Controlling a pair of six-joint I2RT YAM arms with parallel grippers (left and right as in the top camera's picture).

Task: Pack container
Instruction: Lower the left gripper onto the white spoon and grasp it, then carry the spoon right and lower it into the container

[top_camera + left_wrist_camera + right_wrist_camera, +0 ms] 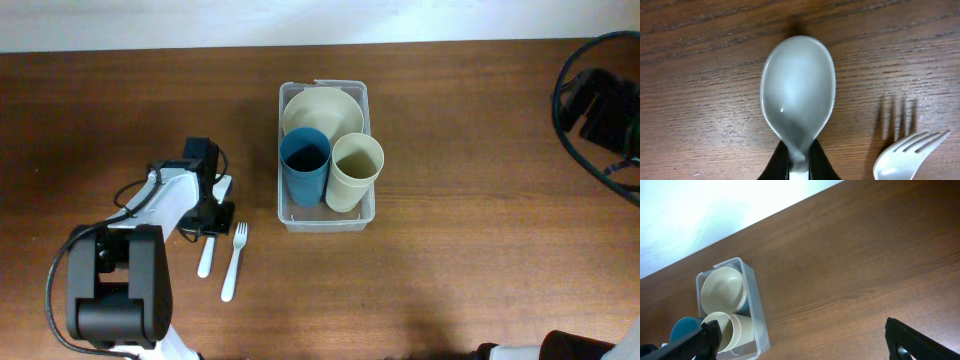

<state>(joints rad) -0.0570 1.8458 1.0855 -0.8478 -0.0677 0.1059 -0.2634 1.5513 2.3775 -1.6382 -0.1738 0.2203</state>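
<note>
On my overhead feed the left gripper (213, 215) sits at the near left of the wooden table (450, 250). Its fingers (775, 167) are closed down tight on the neck of a white spoon (206, 258). On the left wrist camera I see the spoon's hollow facing up, just beyond the two dark pads that pinch it from either side. I cannot tell from here whether the spoon rests on the wood or is raised off it.

Just right of the spoon lies a white fork (233, 262), close beside it but not touching. Its tines point toward the far side and its handle toward the near edge.

Further right, near the middle of the table and well apart from the cutlery, stands the container (283, 150), its long side running far to near. Inside it, a cream bowl (322, 110) fills the far end. A blue cup (305, 165) and a cream cup (355, 170) lie side by side at the near end, blue on the left, mouths tipped up toward the camera.

On the right wrist camera the right gripper (801, 330) is spread as wide as it goes. It has nothing between its fingers and hangs high over bare wood, with the container off to its lower left.
</note>
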